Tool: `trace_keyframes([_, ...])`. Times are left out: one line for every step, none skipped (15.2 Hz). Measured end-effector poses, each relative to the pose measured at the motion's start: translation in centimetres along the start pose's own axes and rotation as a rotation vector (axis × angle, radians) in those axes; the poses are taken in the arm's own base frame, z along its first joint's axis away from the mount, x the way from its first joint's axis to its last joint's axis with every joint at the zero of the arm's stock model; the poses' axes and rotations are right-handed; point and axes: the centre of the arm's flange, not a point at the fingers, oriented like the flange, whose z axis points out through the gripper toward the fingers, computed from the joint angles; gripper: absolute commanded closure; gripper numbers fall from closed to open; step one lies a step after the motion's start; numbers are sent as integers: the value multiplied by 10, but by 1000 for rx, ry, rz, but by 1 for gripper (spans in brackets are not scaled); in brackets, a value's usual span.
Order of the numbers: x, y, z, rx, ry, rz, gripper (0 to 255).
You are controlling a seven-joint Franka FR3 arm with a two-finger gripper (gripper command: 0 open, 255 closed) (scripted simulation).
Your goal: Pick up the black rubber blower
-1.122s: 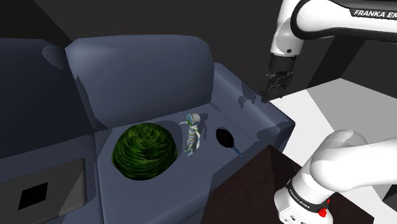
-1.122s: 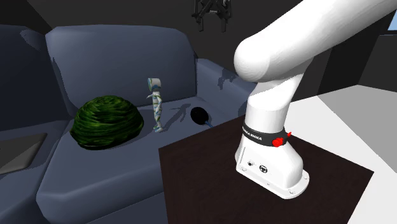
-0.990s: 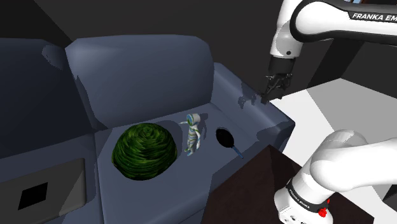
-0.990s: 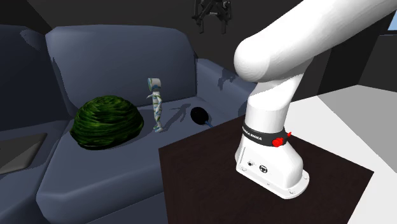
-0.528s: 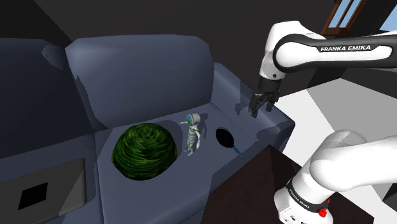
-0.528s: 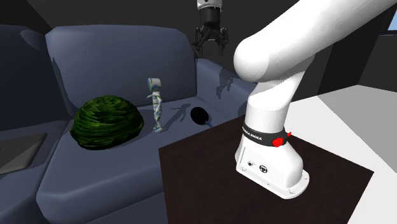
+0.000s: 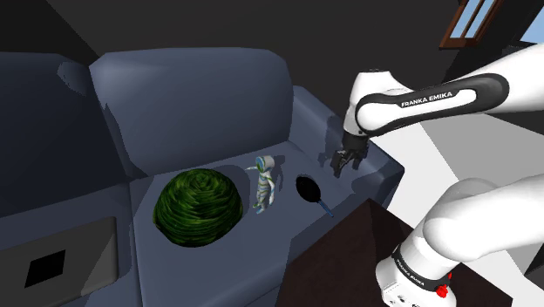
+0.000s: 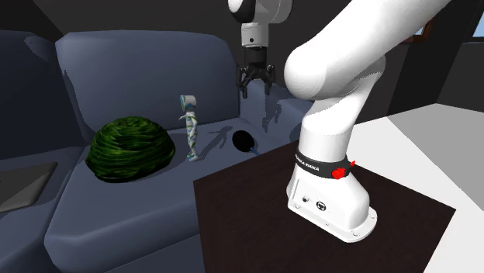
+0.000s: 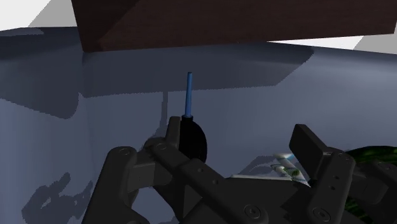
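Fingers: my two black fingers stand wide apart, with nothing between them and nothing held.
Gripper: my gripper hangs in the air over the sofa seat, pointing down and close to the armrest. It is above the blower and clear of it.
Blower: the blower lies on the seat cushion near its front edge. It is a round black bulb with a thin blue nozzle that points toward the stand. In the wrist view one of my fingers hides part of the bulb.
Figurine: a small pale figurine stands upright on the seat just beside the blower.
Mound: a dark green mound sits beyond the figurine, away from the blower.
Sofa: the sofa is grey-blue, and everything here rests on its seat.
Stand: my stand is a dark brown box that sits against the sofa's front, near the blower.
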Motion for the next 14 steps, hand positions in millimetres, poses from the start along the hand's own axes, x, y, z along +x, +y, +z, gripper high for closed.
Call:
trace_keyframes([4,1,15,-1,2,0,0])
trace_keyframes([9,3,27,-2,7,0,0])
trace_keyframes([10,6,39,-4,12,0,0])
trace_keyframes([13,8,53,-5,15,0,0])
trace_keyframes([18,9,65,-6,19,0,0])
trace_keyframes([21,10,75,-7,25,0,0])
trace_keyframes([27,14,88,-8,28,0,0])
trace_keyframes([29,15,101,-10,32,0,0])
trace_keyframes([35,18,111,-11,38,0,0])
trace_keyframes([39,19,121,-12,42,0,0])
trace_keyframes([47,18,132,-13,47,0,0])
trace_keyframes([50,23,147,-14,49,0,0])
trace_keyframes([54,24,156,-15,54,0,0])
trace_keyframes([59,25,169,-16,58,-1,0])
